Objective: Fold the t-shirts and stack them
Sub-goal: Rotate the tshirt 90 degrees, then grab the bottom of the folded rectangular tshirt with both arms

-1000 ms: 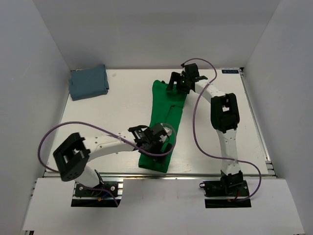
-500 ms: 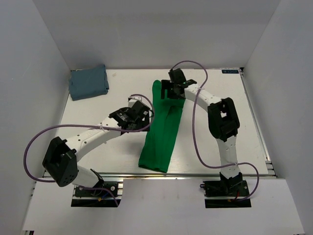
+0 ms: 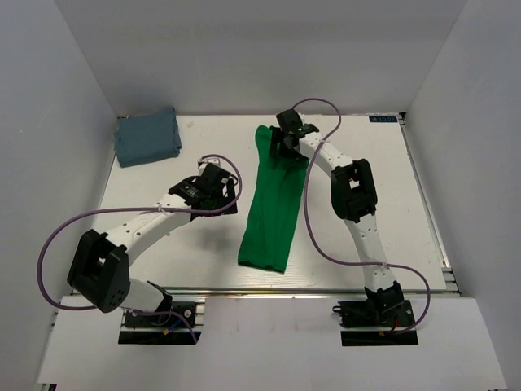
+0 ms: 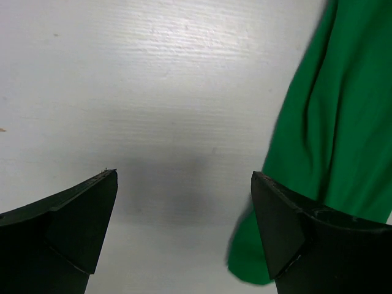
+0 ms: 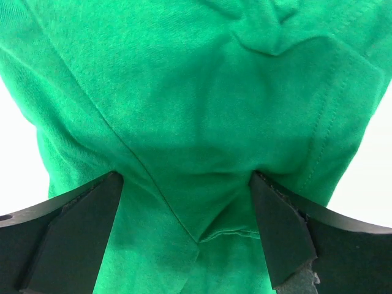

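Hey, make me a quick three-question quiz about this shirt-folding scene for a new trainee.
1. True or false: the green shirt lies as a long narrow strip on the table.
2. The grey-blue shirt is: A) folded in the far left corner; B) under the green shirt; C) in a gripper.
3. Which gripper is open above the green shirt's far end?
Key: 1 true; 2 A; 3 the right gripper.
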Controlling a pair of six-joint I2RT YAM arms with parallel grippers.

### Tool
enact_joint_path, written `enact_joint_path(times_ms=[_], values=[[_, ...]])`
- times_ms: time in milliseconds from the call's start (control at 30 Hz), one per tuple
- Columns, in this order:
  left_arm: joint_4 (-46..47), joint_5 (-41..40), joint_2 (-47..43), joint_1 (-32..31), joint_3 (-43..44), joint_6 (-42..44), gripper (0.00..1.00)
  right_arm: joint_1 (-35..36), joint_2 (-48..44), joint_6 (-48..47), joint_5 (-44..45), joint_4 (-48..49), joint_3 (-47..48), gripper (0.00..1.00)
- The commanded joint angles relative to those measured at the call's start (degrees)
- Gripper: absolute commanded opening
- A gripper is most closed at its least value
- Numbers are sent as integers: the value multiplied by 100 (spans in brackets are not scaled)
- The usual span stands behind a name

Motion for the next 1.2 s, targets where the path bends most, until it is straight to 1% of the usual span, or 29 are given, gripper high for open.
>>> enact_joint_path(times_ms=[0,33,100,133,167,200,233,300,333,400,433,467,500,533,567,600,633,667,733,767,800,833,867,900,933,1000,1067,1100,1167], values=[[501,892,95,34,-118,430,100,-443,780,-68,-109,-383,618,90],[554,998,183,34,-118,492,100,-487,816,-121,-388,-209,708,90],[756,1445,324,34,-171,720,100,-689,860,-542,-749,20,946,90],[957,1586,447,34,-171,791,100,-707,817,-674,-1317,421,938,90],[1064,1910,500,-19,-171,922,100,-742,686,-1084,-1444,564,894,90],[1169,2070,501,-19,-171,984,100,-734,519,-1210,-1707,688,850,90],[1248,2150,570,-89,-171,985,100,-707,439,-1289,-1822,898,737,90],[1512,2562,632,-89,-171,1064,100,-681,106,-1483,-1858,1049,666,90],[1609,2833,632,-89,-240,1064,100,-681,-261,-1483,-1972,1058,535,90],[1777,2994,632,-89,-364,1117,100,-707,-536,-1361,-2130,1067,358,90],[1846,3125,632,-142,-364,1117,100,-716,-1059,-1334,-2096,1084,-173,90],[1916,3126,632,-142,-451,1178,100,-681,-1247,-1282,-2026,1145,-396,90],[1917,3204,632,-142,-539,1178,98,-663,-1423,-1273,-1965,1181,-851,90],[1917,3283,632,-142,-540,1239,96,-672,-2034,-1238,-1990,1233,-1116,90],[1969,3284,632,-212,-601,1240,93,-663,-2205,-1046,-2051,1312,-1589,90],[1970,3284,632,-212,-688,1292,93,-681,-2581,-992,-2191,1348,-2107,90],[2031,3345,632,-273,-689,1293,91,-698,-2759,-922,-2245,1374,-2373,90],[2031,3346,632,-274,-759,1345,91,-690,-3344,-721,-2228,1427,-2654,90],[2031,3233,719,-405,-812,1398,89,-646,-3952,-501,-2289,1811,-4598,90],[2031,3179,720,-406,-812,1450,89,-646,-4356,-421,-2428,1901,-4608,90],[2031,3066,825,-484,-743,1521,86,-654,-4543,-359,-2552,2015,-5191,90],[1944,2977,921,-555,-742,1521,86,-637,-5128,-193,-2588,2033,-5458,90],[1944,2846,992,-607,-690,1521,84,-637,-5308,-174,-2640,2060,-6166,90],[1865,2793,993,-608,-689,1521,83,-602,-5492,-96,-2693,2077,-6381,90],[1786,2705,993,-608,-689,1452,81,-593,-5990,-51,-2746,2069,-6793,90],[1864,2651,993,-669,-689,1390,78,-549,-6293,-7,-3044,1990,-7462,90],[1934,2651,1062,-669,-741,1310,73,-531,-6705,46,-3238,1885,-7683,90],[1935,2582,1063,-730,-742,1232,73,-453,-6855,55,-3265,1780,-7937,90],[1935,2520,1220,-731,-690,1231,72,-400,-7049,107,-3571,1805,-8123,90]])
